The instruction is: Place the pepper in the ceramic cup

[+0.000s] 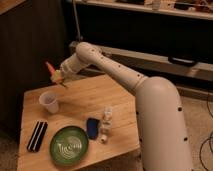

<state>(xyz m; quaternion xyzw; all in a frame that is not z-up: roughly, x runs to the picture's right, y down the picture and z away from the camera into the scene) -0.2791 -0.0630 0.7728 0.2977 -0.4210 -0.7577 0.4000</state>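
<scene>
Pincer (58, 76) clamped shut on pepper (50, 67), aloft above table (85, 97), beyond cup (49, 102). Bring pepper squarely over the cup's rim, lower tip-first, and release only once it is low.

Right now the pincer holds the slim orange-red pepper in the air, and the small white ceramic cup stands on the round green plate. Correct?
No. The camera view shows the small white ceramic cup on the wooden table, apart from the round green plate. The pincer, beyond the cup, does hold the slim orange-red pepper in the air.
</scene>
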